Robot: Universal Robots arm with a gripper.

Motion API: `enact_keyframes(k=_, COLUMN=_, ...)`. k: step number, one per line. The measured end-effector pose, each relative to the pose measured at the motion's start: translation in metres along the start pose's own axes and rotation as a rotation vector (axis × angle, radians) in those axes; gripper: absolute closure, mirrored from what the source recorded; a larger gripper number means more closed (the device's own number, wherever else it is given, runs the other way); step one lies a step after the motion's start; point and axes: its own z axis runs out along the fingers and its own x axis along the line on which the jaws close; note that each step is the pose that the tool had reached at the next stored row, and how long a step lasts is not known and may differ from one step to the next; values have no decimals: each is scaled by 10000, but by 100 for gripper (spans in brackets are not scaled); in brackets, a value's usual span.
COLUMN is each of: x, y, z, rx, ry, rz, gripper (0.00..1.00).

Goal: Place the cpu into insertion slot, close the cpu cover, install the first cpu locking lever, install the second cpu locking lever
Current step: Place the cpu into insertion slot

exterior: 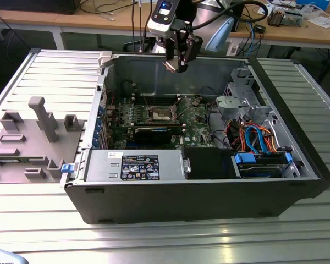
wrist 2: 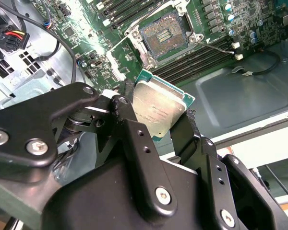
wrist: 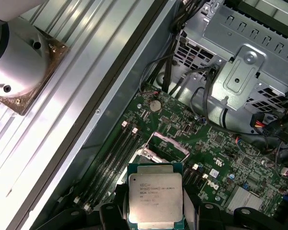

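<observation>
— So, where's the cpu (wrist 2: pixel 159 109)?
— Clamped by its edges in my pincer (exterior: pixel 177 64), high over the open case (exterior: pixel 209 203), well apart from the insertion slot (wrist 2: pixel 164 37).
— Why by the edges?
— I'd judge that it keeps the contact side untouched. The slot lies uncovered, ready to receive it.

Ribbed metal table (exterior: pixel 154 242) bears open computer case (exterior: pixel 181 201) and grey fixture (exterior: pixel 23 149).

Lab, cluttered workbench (exterior: pixel 289 34), opened computer case (exterior: pixel 198 198)
</observation>
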Motion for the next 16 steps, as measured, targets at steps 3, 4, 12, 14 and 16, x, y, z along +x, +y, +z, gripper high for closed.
enact_keyframes(k=3, x=0, y=0, z=0, rx=0, ry=-2, rz=18, gripper=45)
enact_keyframes(k=4, x=0, y=0, z=0, rx=-1, ry=-3, rz=26, gripper=45)
enact_keyframes(k=12, x=0, y=0, z=0, rx=-2, ry=-7, rz=81, gripper=45)
enact_keyframes(k=14, x=0, y=0, z=0, rx=-2, ry=-8, rz=92, gripper=45)
enact_keyframes(k=16, x=0, y=0, z=0, rx=-2, ry=-9, rz=103, gripper=45)
